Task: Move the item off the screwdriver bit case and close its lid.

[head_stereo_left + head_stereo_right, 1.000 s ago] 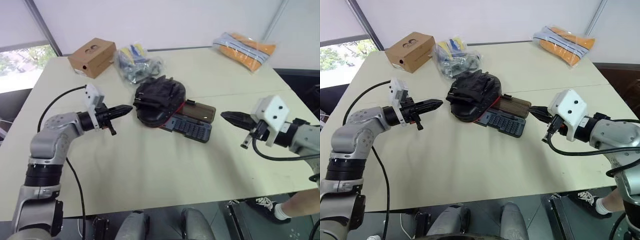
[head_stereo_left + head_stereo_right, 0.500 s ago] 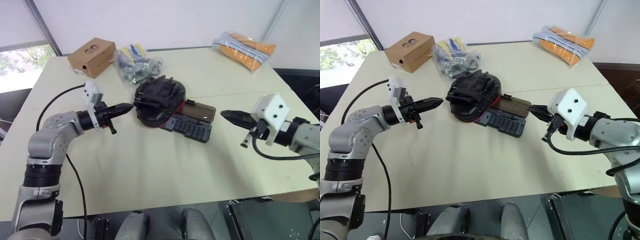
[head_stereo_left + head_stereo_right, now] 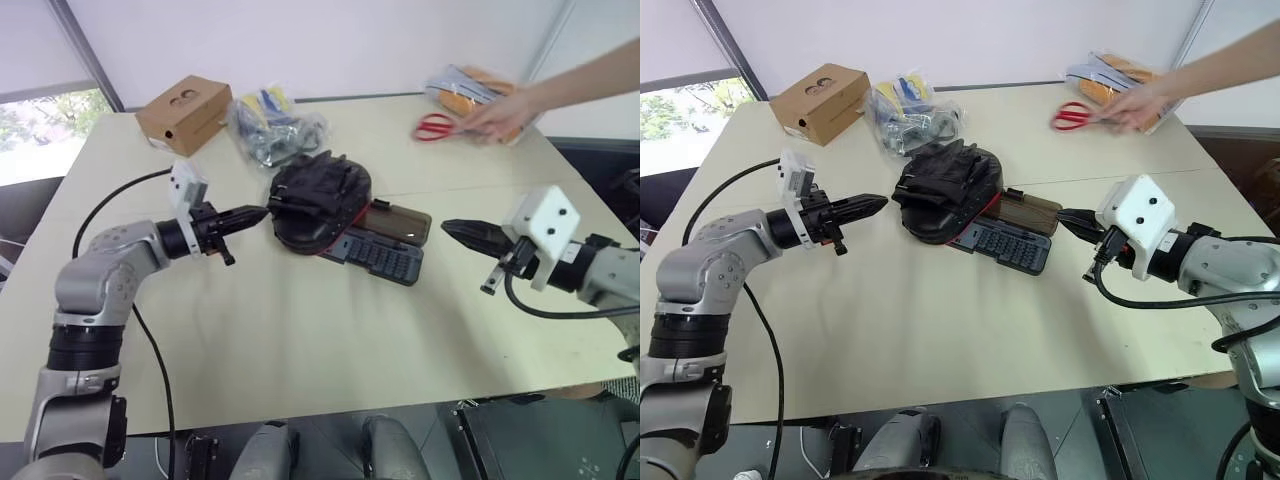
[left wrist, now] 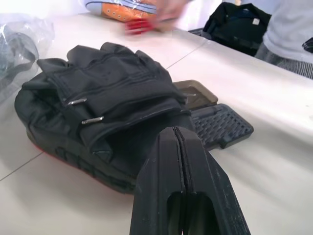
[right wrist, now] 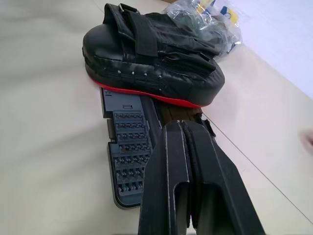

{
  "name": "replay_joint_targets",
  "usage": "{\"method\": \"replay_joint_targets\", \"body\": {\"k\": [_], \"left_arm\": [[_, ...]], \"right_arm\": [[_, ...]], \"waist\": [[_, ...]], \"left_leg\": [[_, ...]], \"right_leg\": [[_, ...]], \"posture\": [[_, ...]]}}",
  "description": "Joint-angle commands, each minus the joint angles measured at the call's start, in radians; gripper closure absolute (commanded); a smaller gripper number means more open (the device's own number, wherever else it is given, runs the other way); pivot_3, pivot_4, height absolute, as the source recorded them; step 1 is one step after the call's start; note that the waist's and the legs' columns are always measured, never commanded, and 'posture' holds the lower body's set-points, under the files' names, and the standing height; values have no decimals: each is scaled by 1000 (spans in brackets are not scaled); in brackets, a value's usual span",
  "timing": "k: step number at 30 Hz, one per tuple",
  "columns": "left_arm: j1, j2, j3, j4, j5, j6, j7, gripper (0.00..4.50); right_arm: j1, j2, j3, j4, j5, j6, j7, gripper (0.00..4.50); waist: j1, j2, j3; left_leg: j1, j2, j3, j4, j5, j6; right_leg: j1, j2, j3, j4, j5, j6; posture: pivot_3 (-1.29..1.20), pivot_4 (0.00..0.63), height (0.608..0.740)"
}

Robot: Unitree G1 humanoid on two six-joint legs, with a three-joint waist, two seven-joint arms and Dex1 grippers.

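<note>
The item, a bulky black padded mitt (image 3: 318, 200) with a red rim and straps, lies across the left end of the open screwdriver bit case (image 3: 388, 257). The case's grey tray shows rows of bits, and its smoky lid (image 3: 404, 221) lies flat open behind it. My left gripper (image 3: 256, 213) is shut, its tip just left of the mitt and level with it. My right gripper (image 3: 450, 230) is shut too, hovering a short way right of the lid. In the wrist views the mitt (image 4: 98, 93) (image 5: 146, 58) lies ahead of both closed grippers.
A brown cardboard box (image 3: 185, 113) and a clear bag of small parts (image 3: 272, 132) sit at the table's far left. At the far right a person's hand (image 3: 500, 110) holds red scissors in front of an orange and grey bag (image 3: 470, 85).
A person's arm has come in at the far right and now holds red scissors by the orange bag. Both grippers and the mitt have stayed in place.
</note>
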Motion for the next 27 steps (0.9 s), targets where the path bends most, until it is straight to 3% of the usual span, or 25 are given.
{"method": "replay_joint_targets", "body": {"k": [1,8,9,11,18,27], "left_arm": [[-22,10,28,-24,-15,0,-1,4500],[-41,8,17,-5,0,-9,-6,4500],[-49,10,9,2,10,-16,-10,4256],[-63,18,-13,10,25,-25,-33,3723],[-111,30,-76,39,96,-87,-99,49],[-138,-35,-159,209,301,-422,-106,12]], "right_arm": [[-22,4,-11,-34,11,-3,-10,4474],[-29,9,-2,-31,7,-6,-16,4474],[-29,9,-1,-32,6,-6,-16,4497],[-31,11,0,-35,7,-7,-18,4500],[-35,17,7,-45,8,-3,-29,4500],[-21,36,16,-73,6,6,-57,4500]], "waist": [[0,0,0],[0,0,0],[0,0,0],[1,0,0],[0,0,0],[3,-1,0]], "left_leg": [[0,0,0,0,0,0],[0,0,0,0,0,0],[0,0,0,0,0,0],[0,0,0,0,0,0],[-1,0,0,1,0,0],[-1,0,1,2,0,0]], "right_leg": [[0,0,0,0,0,0],[0,0,0,0,0,0],[0,0,0,0,0,0],[0,0,0,0,0,0],[0,0,0,0,0,0],[0,0,0,0,0,0]], "posture": [[0,150,740],[0,150,740],[0,150,740],[0,150,740],[0,150,740],[0,150,740]]}}
